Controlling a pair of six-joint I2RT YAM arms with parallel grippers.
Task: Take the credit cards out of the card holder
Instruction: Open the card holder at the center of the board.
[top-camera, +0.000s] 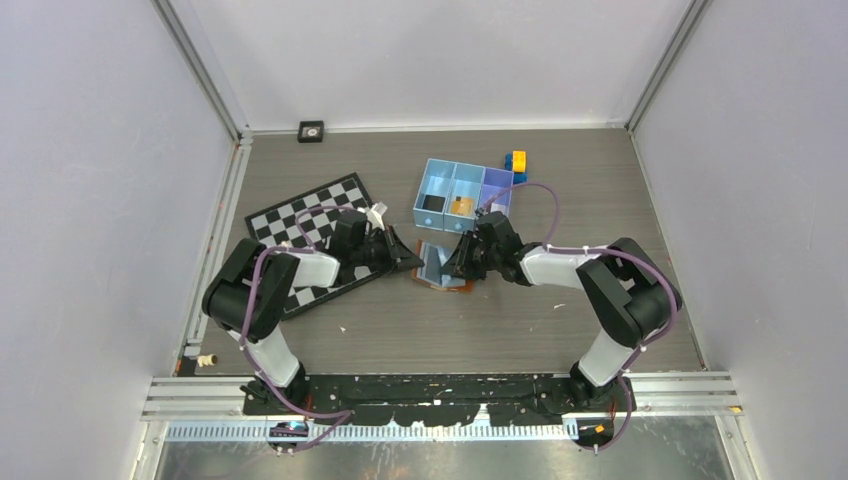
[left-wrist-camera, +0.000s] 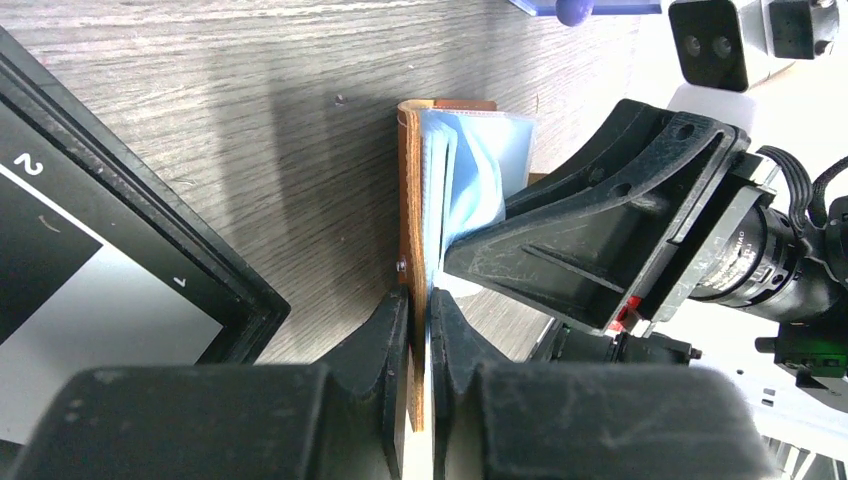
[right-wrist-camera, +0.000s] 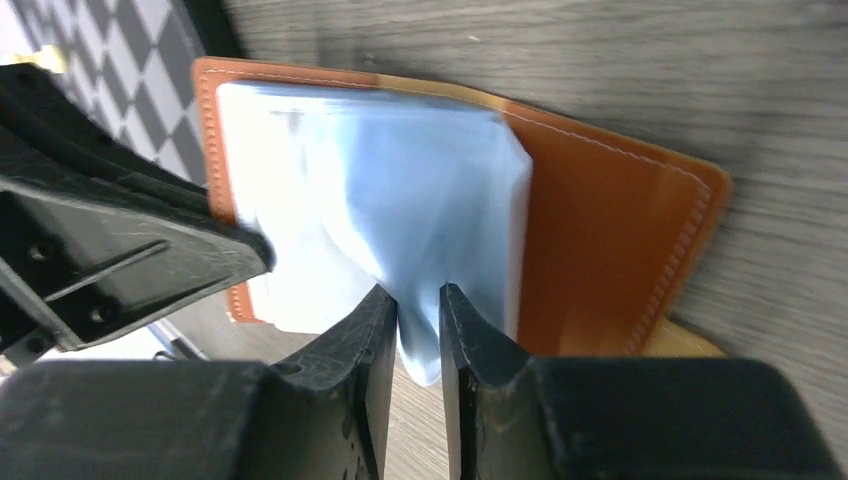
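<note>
Card holder (right-wrist-camera: 600, 230), just one, is pinched by left fingers (left-wrist-camera: 385, 345); right fingers (right-wrist-camera: 372, 350) are open around its inner leaves.

The holder (top-camera: 441, 270) lies between my left gripper (left-wrist-camera: 418, 312) and right gripper (right-wrist-camera: 418, 300); tray (top-camera: 436, 180) behind it, board (top-camera: 300, 215) left, block (top-camera: 518, 162) behind the tray.

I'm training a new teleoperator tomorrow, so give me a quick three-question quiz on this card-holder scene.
1. True or false: the card holder lies inside the blue tray.
2. What does the left gripper pinch? A) the holder's brown cover B) the tray wall C) nothing
3. Fill in: the right gripper is open around the holder's ____.

Key: 1 false, it lies open on the table; 2 A; 3 pale blue inner leaves.
</note>
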